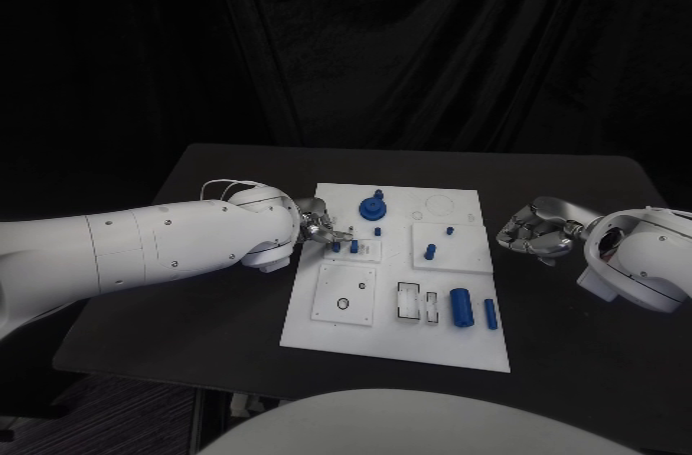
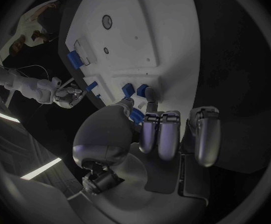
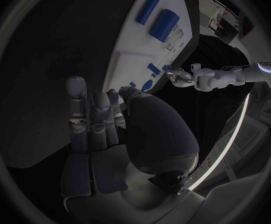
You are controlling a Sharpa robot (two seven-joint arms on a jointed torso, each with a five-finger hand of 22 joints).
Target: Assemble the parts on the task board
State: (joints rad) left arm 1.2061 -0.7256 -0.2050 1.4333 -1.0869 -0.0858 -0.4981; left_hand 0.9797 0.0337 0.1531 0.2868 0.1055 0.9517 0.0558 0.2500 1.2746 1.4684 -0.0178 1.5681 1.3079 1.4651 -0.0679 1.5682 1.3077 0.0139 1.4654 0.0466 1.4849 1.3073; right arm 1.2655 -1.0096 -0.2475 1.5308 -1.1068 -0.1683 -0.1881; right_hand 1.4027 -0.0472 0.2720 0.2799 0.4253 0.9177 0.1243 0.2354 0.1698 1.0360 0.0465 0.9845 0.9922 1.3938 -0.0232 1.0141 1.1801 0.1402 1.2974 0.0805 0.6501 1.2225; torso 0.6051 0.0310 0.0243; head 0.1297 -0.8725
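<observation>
Your left hand (image 1: 320, 233) hovered empty at the board's (image 1: 361, 315) 10 o'clock edge, beside two seated pegs (image 1: 352, 246). Your right hand (image 1: 534, 233) hovered with its fingers curled, holding nothing, at the board's 3 o'clock. The fingers were close to the pegs, so a stray move risked knocking one off.

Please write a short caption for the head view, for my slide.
Left hand hovers empty over the white task board; right hand hovers with curled fingers beside the board's right edge.
</observation>
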